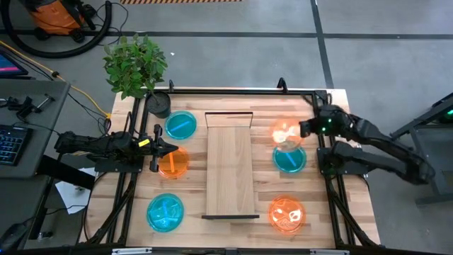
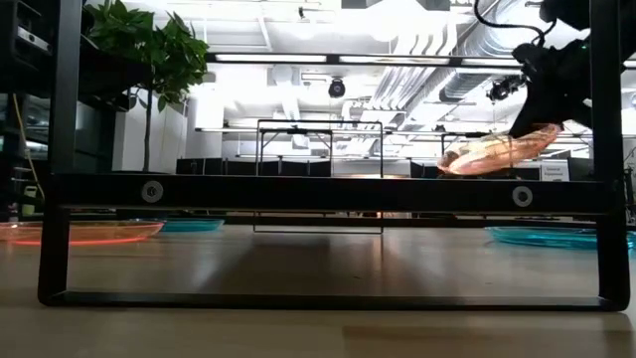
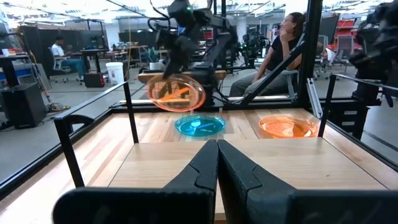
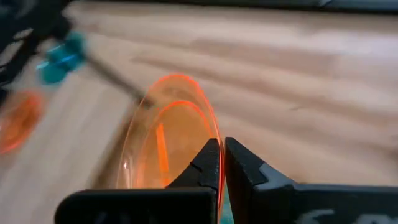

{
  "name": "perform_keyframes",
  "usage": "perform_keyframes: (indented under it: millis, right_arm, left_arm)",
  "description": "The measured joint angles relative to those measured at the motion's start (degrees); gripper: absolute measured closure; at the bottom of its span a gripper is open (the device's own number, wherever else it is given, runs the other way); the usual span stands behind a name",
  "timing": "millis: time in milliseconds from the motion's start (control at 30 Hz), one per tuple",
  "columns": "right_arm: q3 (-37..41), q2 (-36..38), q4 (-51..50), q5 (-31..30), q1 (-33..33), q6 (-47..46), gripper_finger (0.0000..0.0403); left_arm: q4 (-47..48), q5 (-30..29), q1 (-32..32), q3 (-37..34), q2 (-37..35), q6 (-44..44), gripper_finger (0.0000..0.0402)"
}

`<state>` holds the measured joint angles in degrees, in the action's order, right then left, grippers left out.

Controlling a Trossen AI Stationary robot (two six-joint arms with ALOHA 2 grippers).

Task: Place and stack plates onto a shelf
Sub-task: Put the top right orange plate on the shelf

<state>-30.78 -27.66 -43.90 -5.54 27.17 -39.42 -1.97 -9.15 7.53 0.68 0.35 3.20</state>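
Orange and tilted, the lifted plate [image 1: 285,132] hangs pinched by its rim in the right gripper [image 4: 221,163], clear of the table and above the cyan plate [image 1: 290,159] on the right side. From there the shelf [image 1: 229,164] lies toward the table's middle, its long axis running from the far edge to the near one, and its board looks bare, though the low view shows little of its top. That makes the right arm the nearer carrier. Across the shelf, the left gripper [image 3: 217,163], jaws closed on nothing, sits over another orange plate [image 1: 173,163]. Three more plates rest flat on the tabletop.
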Motion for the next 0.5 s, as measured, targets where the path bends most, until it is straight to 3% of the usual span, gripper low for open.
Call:
perform_keyframes:
  millis: [233, 500]
  right_arm:
    - [6.2, -6.3, 27.1, -5.8, -18.5, -6.7, 0.0403]
    - [6.5, -25.3, 49.8, -20.5, -32.3, -10.3, 0.0403]
  left_arm:
    - [0.0, 0.0, 0.0, 0.0, 0.0, 0.0, 0.0401]
    - [0.0, 0.0, 0.0, 0.0, 0.0, 0.0, 0.0401]
